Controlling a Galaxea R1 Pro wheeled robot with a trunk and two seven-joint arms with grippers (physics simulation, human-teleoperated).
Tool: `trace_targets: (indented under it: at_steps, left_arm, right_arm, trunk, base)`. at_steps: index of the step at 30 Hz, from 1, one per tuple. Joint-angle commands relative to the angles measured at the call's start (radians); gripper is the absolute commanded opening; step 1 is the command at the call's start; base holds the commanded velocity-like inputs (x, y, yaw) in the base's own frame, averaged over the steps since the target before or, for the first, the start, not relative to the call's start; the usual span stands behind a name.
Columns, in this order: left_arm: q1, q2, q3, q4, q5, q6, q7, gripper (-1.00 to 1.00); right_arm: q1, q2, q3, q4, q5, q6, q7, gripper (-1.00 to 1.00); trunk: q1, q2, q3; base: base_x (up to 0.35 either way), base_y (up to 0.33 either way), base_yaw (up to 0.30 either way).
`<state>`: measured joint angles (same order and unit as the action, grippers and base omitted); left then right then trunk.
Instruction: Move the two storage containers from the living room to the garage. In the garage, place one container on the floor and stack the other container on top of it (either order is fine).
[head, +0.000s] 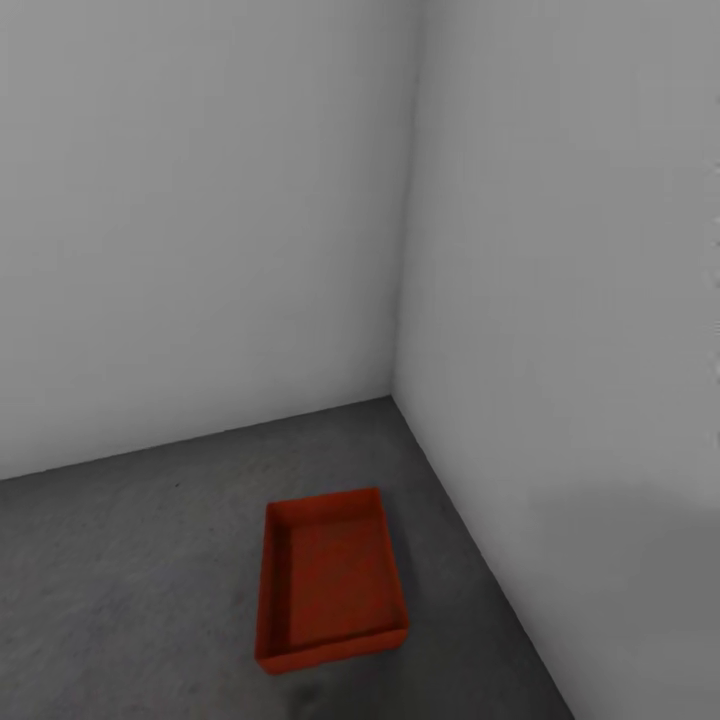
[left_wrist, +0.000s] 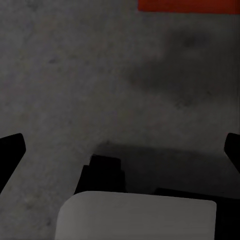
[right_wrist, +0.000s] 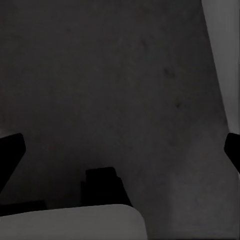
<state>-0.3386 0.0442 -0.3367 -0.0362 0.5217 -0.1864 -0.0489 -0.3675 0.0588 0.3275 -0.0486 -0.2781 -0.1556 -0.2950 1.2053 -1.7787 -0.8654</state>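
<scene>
One orange-red open-top storage container (head: 332, 580) sits empty on the dark grey concrete floor (head: 130, 590) near a corner of the garage, close to the right wall. A strip of its orange-red wall (left_wrist: 189, 5) shows in the left wrist view. The second container is out of view. My left gripper (left_wrist: 120, 145) hangs open over bare floor, its dark fingertips (left_wrist: 11, 150) spread far apart with nothing between them. My right gripper (right_wrist: 120, 145) is likewise open above the concrete, fingertips (right_wrist: 10, 150) wide, holding nothing.
Two plain grey-white walls meet in a corner (head: 400, 300) behind the container. The right wall (head: 580, 400) runs close beside it, and its base (right_wrist: 225, 60) shows in the right wrist view. Parts of my base (left_wrist: 135, 215) sit below the grippers.
</scene>
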Motion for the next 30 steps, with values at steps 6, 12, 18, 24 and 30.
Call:
trace_targets:
  at_steps: [6,12,18,24,30]
  left_arm:
    - [0.0,0.0,-0.007,0.001,0.01,-0.002,-0.005,1.0]
    - [0.0,0.0,-0.007,0.001,0.01,-0.002,-0.005,1.0]
    - [0.0,0.0,-0.007,0.001,0.011,-0.002,-0.005,1.0]
    - [0.0,0.0,-0.007,0.001,0.01,-0.005,-0.006,1.0]
    - [0.0,0.002,-0.007,0.001,0.01,-0.01,-0.006,1.0]
  right_arm:
    - [-0.001,0.001,0.008,0.001,-0.01,-0.004,-0.003,1.0]
    - [-0.001,0.001,0.008,0.001,-0.01,-0.004,-0.003,1.0]
    - [-0.001,0.001,0.008,0.001,-0.01,-0.004,-0.003,1.0]
    - [-0.001,0.001,0.009,0.001,-0.01,-0.003,-0.002,1.0]
    - [-0.001,0.003,0.011,0.03,-0.009,-0.001,0.02,1.0]
  trunk:
    - [0.0,0.0,-0.001]
    - [0.0,0.0,-0.004]
    - [0.0,0.0,-0.01]
    - [0.0,0.0,-0.011]
    - [0.0,0.0,-0.011]
  base:
    - [-0.002,-0.001,-0.043]
    - [0.0,0.0,-0.008]
    - [0.0,0.0,-0.002]
    - [0.0,0.0,0.0]
    - [0.0,0.0,0.0]
